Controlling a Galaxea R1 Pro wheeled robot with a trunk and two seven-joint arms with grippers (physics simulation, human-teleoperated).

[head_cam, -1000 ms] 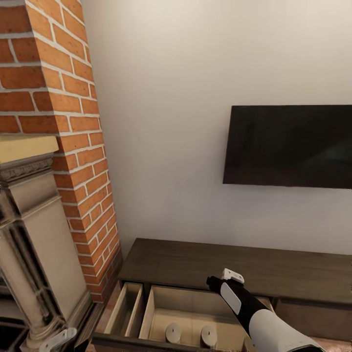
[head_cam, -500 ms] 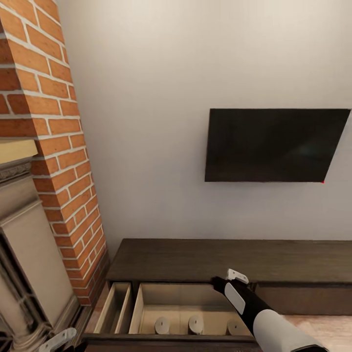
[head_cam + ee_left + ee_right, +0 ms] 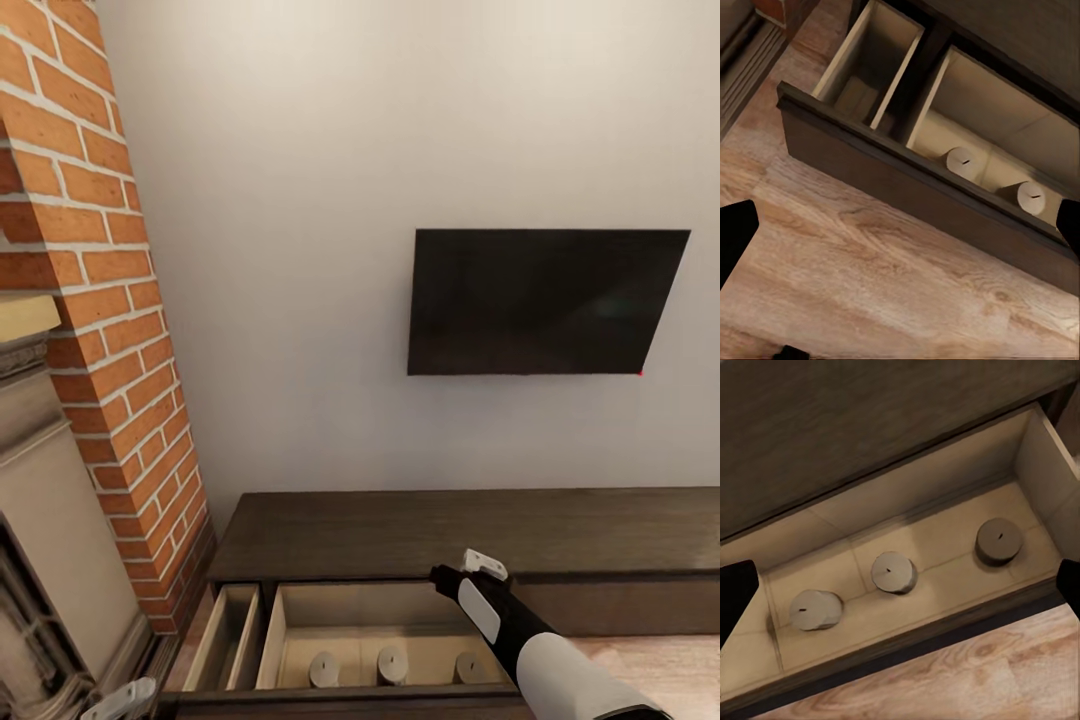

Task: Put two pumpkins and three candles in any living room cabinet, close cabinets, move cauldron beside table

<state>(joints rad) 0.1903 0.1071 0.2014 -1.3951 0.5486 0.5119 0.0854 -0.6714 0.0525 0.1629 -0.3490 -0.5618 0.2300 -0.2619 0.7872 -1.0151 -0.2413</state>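
Three candles [image 3: 815, 610] [image 3: 893, 571] [image 3: 999, 541] are seen standing apart in a row inside the pulled-out drawer [image 3: 907, 472] of the cabinet [image 3: 400, 530], below and ahead of the right pincer [image 3: 900, 585], whose fingertips are spread wide; the left pincer [image 3: 900, 225] is likewise spread above the floor [image 3: 870, 277].

Three candles [image 3: 895, 571] in cabinet [image 3: 420, 530] drawer [image 3: 945, 521]
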